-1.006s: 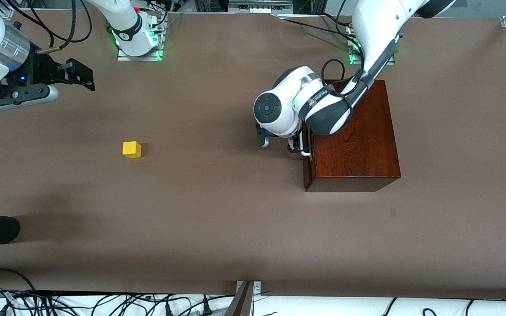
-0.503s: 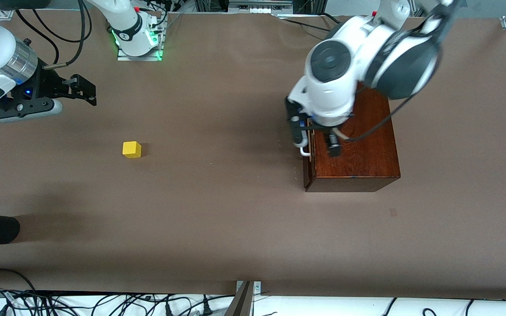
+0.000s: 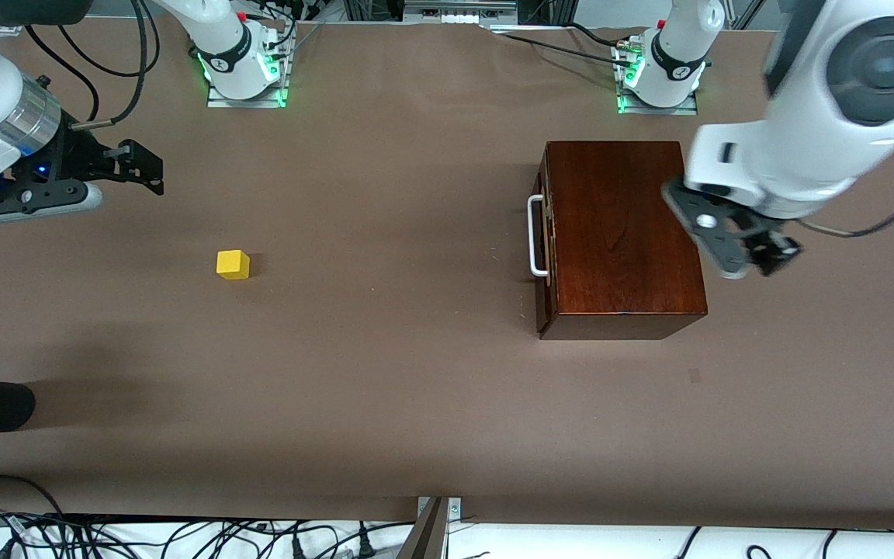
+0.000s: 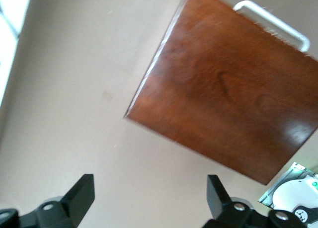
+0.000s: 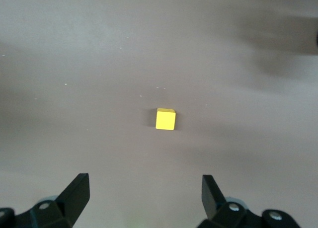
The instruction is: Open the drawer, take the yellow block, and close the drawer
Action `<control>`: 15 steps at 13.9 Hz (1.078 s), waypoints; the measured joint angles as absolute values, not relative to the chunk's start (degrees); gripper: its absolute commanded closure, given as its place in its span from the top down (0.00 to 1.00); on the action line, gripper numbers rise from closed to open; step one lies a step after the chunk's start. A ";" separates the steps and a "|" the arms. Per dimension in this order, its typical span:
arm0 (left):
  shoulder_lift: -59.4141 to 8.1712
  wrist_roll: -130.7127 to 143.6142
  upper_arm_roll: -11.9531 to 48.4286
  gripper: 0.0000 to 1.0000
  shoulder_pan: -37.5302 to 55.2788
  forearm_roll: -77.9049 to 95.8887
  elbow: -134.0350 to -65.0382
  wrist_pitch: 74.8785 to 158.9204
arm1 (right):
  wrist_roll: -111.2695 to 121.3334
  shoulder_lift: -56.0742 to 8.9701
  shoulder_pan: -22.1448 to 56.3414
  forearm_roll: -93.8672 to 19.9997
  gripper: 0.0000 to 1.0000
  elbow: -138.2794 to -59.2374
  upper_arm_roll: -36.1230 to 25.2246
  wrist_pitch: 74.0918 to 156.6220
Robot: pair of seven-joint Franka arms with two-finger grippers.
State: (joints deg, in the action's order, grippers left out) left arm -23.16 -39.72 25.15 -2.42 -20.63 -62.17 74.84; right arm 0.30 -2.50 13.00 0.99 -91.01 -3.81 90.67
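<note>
- Drawer [image 3: 542, 237] looks shut; yellow block [image 3: 233, 264] out on table [image 3: 385, 388].
- Left pincer [image 3: 742, 252] released, over box's edge toward the table's left-arm end.
- Right pincer [image 3: 148, 167] released, empty, waiting near right-arm table edge.
- Judged: task done; next, retire both.

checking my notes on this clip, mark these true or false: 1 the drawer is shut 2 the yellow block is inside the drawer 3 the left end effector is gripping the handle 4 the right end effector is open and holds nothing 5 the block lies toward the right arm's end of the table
1. The drawer is shut: true; its front sits flush with the wooden box.
2. The yellow block is inside the drawer: false; it lies on the bare table.
3. The left end effector is gripping the handle: false; it hangs open over the table by the box's edge, away from the handle.
4. The right end effector is open and holds nothing: true.
5. The block lies toward the right arm's end of the table: true.
</note>
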 measured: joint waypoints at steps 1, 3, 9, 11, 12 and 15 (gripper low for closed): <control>-22.36 -38.21 22.47 1.00 -2.58 -19.64 -62.05 76.52 | 0.30 -2.50 13.03 1.96 1.00 -90.93 -3.73 90.64; -19.28 -31.35 16.25 1.00 -1.63 -13.08 -64.26 80.48 | 0.30 -2.50 13.08 3.02 1.00 -90.74 -3.66 90.45; -1.17 -9.88 1.53 1.00 -0.06 1.27 -89.19 94.34 | 0.26 -2.83 12.91 3.09 1.00 -90.65 -3.81 92.58; 2.14 -9.01 0.37 1.00 -0.05 1.29 -93.67 94.68 | 0.26 -2.92 12.92 3.08 1.00 -90.62 -3.76 93.04; 2.87 -8.66 0.29 1.00 -0.01 1.29 -95.00 94.85 | 0.26 -2.94 12.94 3.08 1.00 -90.61 -3.72 93.02; 2.86 -7.78 0.39 1.00 0.48 1.29 -96.23 94.61 | 0.26 -3.05 12.95 3.08 1.00 -90.61 -3.70 92.87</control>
State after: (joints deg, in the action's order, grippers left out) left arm 2.86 -7.78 0.39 0.48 1.29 -96.23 94.61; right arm 0.26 -3.05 12.95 3.08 -90.61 -3.70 92.87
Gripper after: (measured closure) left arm 0.000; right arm 0.000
